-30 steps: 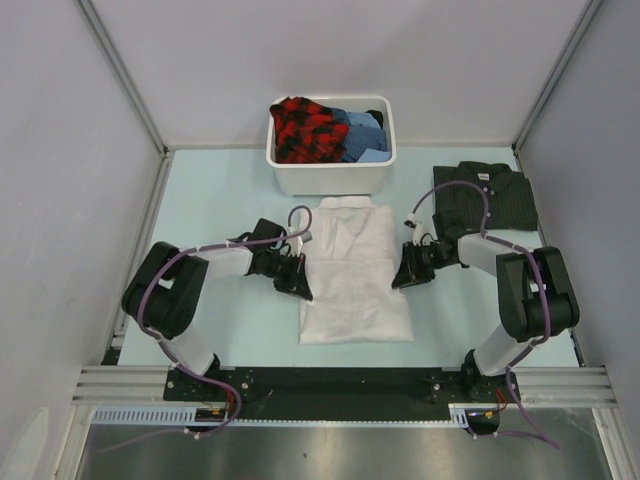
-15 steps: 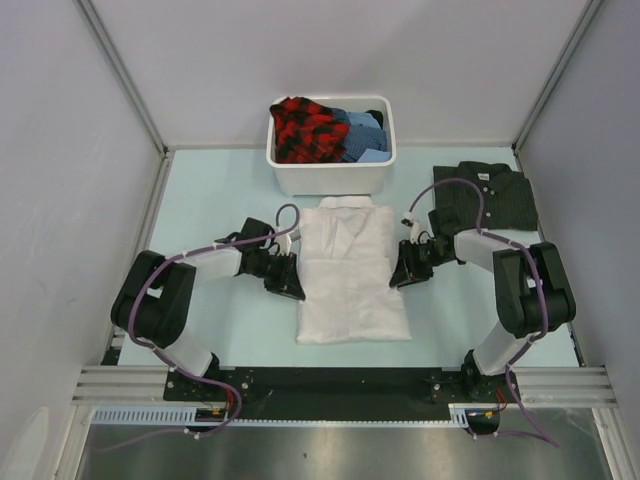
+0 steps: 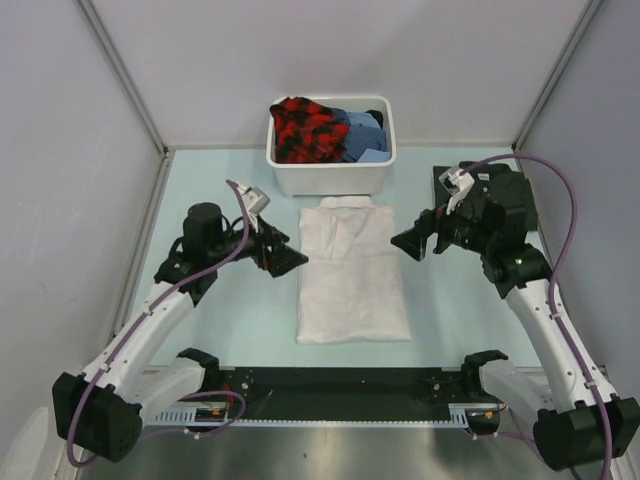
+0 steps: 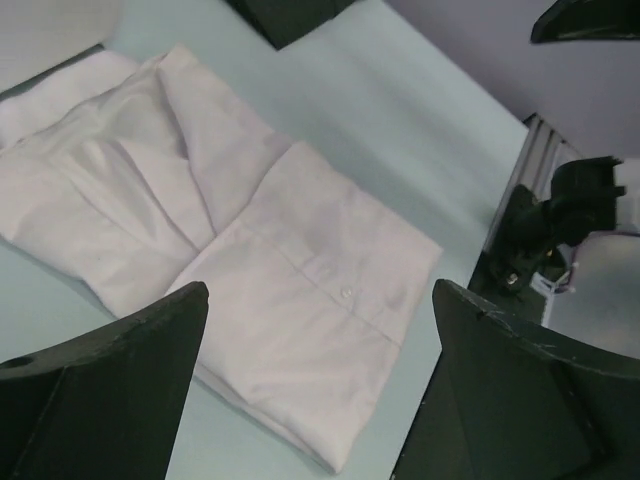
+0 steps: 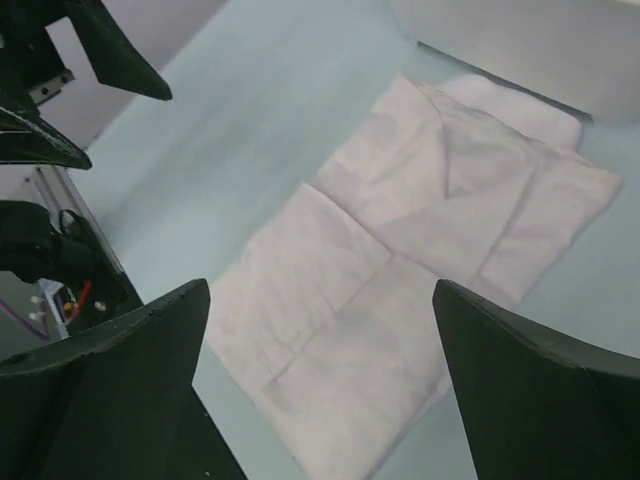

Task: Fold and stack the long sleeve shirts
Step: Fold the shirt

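The white long sleeve shirt lies folded into a flat rectangle in the middle of the table, collar toward the back. It fills the left wrist view and the right wrist view. My left gripper hovers open just left of it, raised off the table, and nothing sits between its fingers. My right gripper hovers open just right of the shirt, also empty. The dark striped shirt lies at the back right, mostly hidden behind my right arm.
A white plastic tub stands at the back centre just behind the white shirt's collar. It holds a red-black plaid garment and blue cloth. Grey walls enclose the table on three sides. The black base rail runs along the near edge.
Both grippers were low and shut at the white shirt's side edges. They have opened wide and both arms have risen up and outward. The shirt stays flat.
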`<state>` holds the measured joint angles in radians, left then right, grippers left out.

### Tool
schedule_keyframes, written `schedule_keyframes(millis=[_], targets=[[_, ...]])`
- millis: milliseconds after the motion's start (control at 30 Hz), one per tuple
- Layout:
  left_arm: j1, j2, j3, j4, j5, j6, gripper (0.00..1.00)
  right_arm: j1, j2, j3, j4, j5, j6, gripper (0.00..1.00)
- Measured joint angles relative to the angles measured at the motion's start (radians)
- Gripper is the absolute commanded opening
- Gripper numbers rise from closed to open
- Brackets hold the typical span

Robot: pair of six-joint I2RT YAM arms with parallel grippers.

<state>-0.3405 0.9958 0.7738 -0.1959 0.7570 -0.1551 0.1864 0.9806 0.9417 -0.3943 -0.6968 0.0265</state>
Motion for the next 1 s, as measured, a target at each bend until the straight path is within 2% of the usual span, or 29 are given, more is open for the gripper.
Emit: schedule_keyframes(millis=[133,233,367,433,533,633,833,1000], targets=[[-0.012,0.049,0.017,0.135,0.024,-0.149,1.00,0.026,0.050,0.000,0.070,-0.092,0.112,1.00],[-0.096,0.075,-0.106,0.235,0.024,-0.304,0.99,0.110,0.154,-0.067,0.089,-0.176,0.207,1.00],[-0.238,0.032,-0.308,0.321,0.046,-0.461,0.99,0.234,0.113,-0.336,0.175,-0.247,0.404,1.00],[-0.270,0.057,-0.369,0.406,0.074,-0.534,0.99,0.305,0.071,-0.432,0.229,-0.263,0.494,1.00],[-0.287,0.181,-0.450,0.600,0.106,-0.658,0.99,0.374,0.056,-0.524,0.357,-0.274,0.608,1.00],[-0.315,0.300,-0.510,0.725,0.122,-0.756,0.99,0.380,0.094,-0.573,0.478,-0.273,0.689,1.00],[-0.391,0.372,-0.513,0.888,0.142,-0.846,0.99,0.393,0.251,-0.617,0.710,-0.248,0.838,1.00],[-0.397,0.497,-0.497,0.971,0.127,-0.895,1.00,0.425,0.334,-0.664,0.775,-0.196,0.908,1.00]])
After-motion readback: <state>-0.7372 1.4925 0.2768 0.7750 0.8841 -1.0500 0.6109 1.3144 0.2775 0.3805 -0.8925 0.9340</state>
